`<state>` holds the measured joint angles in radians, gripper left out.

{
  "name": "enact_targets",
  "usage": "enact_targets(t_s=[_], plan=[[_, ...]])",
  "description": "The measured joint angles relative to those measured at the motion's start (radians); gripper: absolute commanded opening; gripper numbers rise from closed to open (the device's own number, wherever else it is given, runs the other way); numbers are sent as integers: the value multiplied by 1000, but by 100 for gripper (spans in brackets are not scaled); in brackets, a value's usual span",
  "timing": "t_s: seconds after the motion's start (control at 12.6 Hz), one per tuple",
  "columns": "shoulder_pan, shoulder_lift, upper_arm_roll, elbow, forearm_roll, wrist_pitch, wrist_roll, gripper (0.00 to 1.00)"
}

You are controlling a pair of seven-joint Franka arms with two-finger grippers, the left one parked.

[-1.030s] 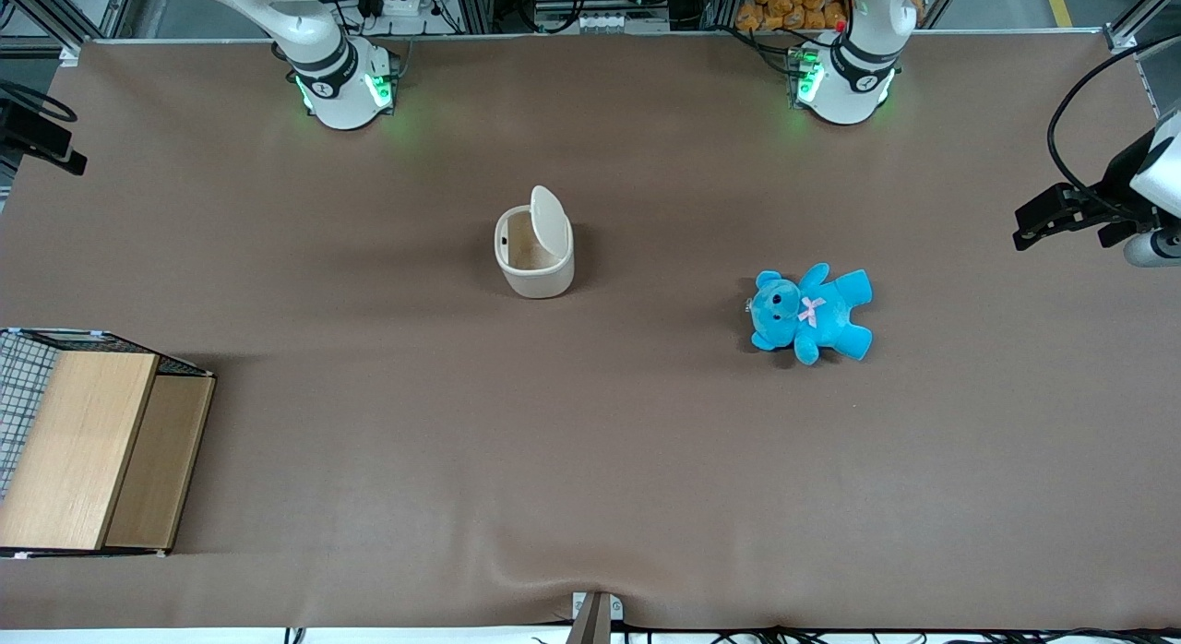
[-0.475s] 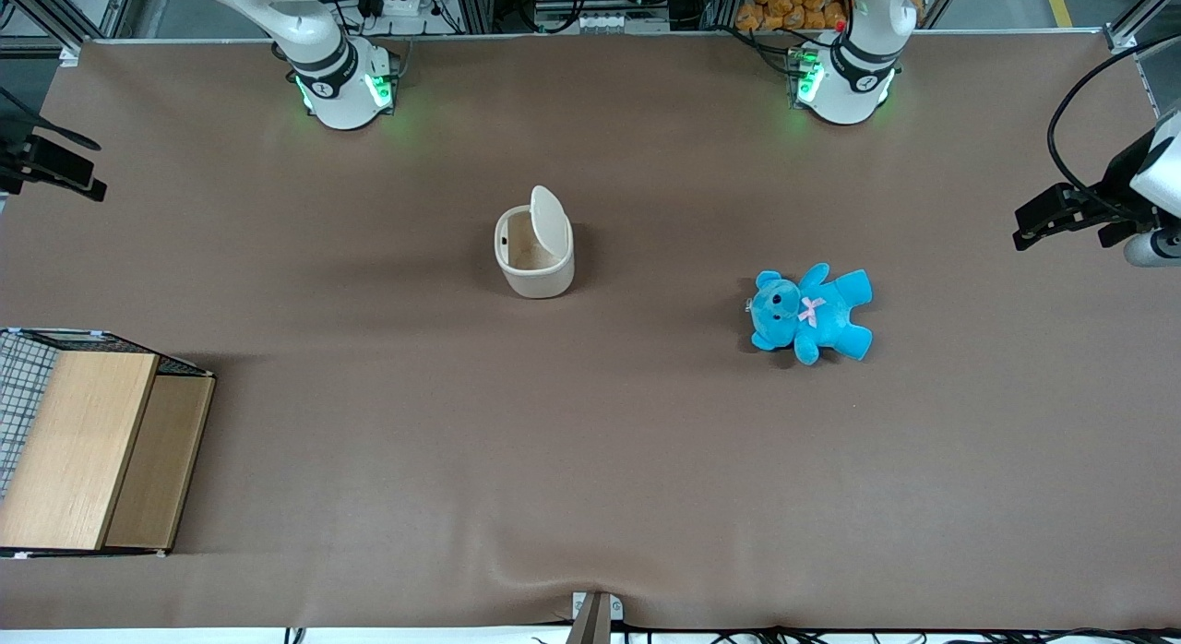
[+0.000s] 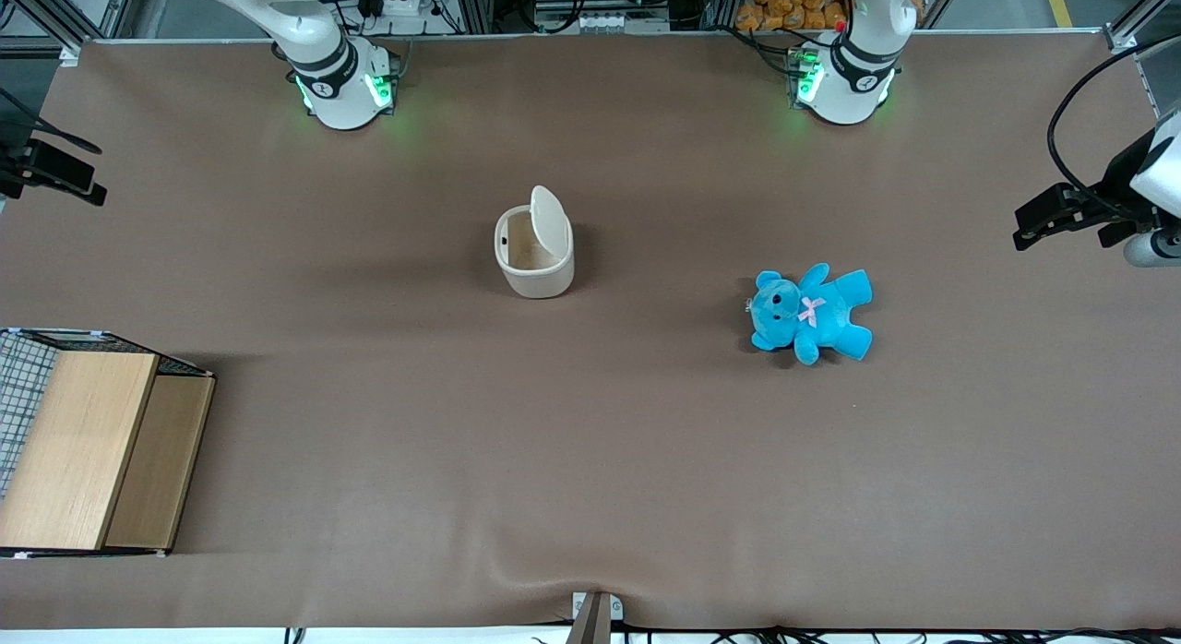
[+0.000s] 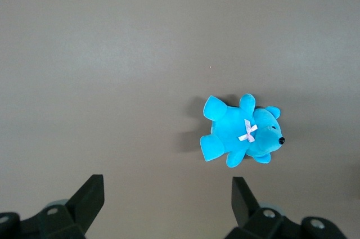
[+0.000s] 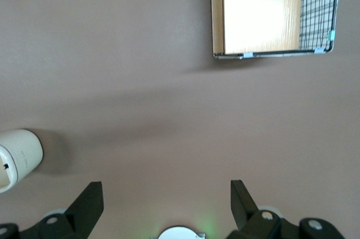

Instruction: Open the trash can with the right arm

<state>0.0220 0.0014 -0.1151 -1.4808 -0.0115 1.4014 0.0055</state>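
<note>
Trash can (image 3: 535,266) stands mid-table with its lid (image 3: 550,221) already tipped up, so the task looks done.
The can sits near the table's middle, nearer the front camera than the two arm bases and well apart from the blue teddy (image 3: 810,312), which lies toward the parked arm's end. The gripper (image 5: 166,185) hangs high over the working arm's end of the table, farther from the front camera than the wooden box (image 3: 83,450), fingers spread wide and holding nothing. The main risk, as I judge it, is the lid: it stands close to upright, and a jolt to the table could drop it shut. If the arm came back in carelessly, it could also push or tip the light-looking can.
</note>
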Motion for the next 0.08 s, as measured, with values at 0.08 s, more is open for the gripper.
enact_targets(t_s=[0.08], plan=[[0,0,0,0,0,4,0,100]])
